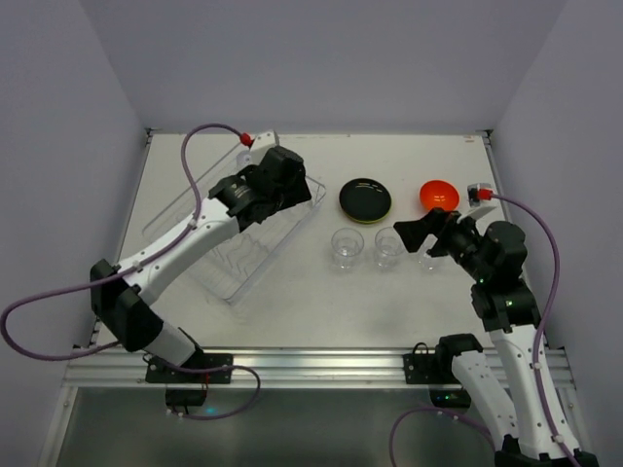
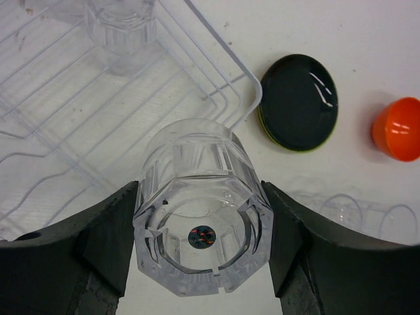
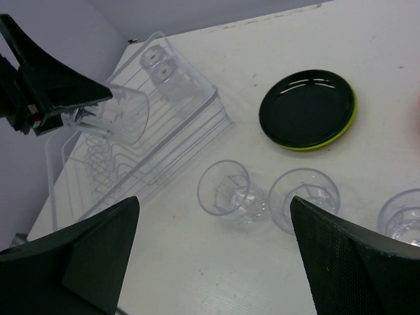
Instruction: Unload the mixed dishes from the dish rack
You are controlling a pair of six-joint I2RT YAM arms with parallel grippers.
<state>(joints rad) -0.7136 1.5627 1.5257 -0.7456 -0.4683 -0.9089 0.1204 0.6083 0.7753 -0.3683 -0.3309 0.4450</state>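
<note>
While the left fingers (image 2: 98,243) clamp a clear cup (image 2: 200,197) above the rack's (image 1: 277,248) right edge, the right fingers (image 3: 354,262) hang spread wide and empty over the counter (image 1: 389,311). On it stand three cups (image 1: 348,246) in a row, near the black plate (image 1: 365,197) stacked on the green plate (image 3: 308,148), and the bowl (image 1: 438,195). In the rack sit two cups (image 3: 164,72).

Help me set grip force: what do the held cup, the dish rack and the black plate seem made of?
The held cup: clear, faceted, glossy, see-through walls; likely hard plastic, possibly glass. The dish rack: thin see-through rods, probably clear plastic. The black plate: smooth and shiny, sharp white highlights; plastic or glazed ceramic, can't tell.
</note>
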